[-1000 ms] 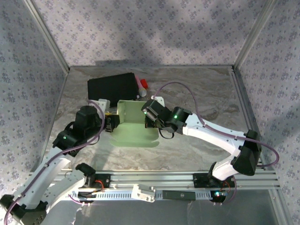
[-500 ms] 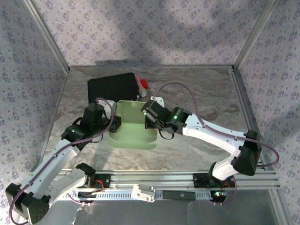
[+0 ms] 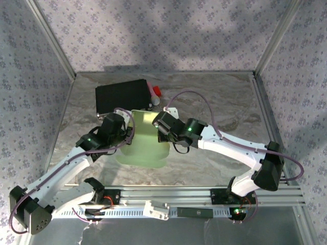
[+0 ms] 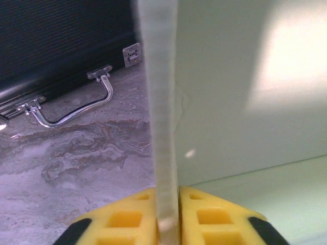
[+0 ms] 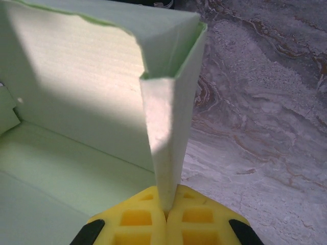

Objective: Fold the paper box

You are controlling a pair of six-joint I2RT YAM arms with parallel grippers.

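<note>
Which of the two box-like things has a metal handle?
The flat black case, beyond the pale green paper box; a silver handle lies along its edge.

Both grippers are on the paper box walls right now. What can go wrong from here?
1. The left gripper and right gripper each pinch a thin wall of the paper box; pulling apart may tear or crease it.
2. The right gripper's wall looks folded double; it might spring open on release.
3. The black case lies close beyond the box; pushing that way could bump it.
</note>
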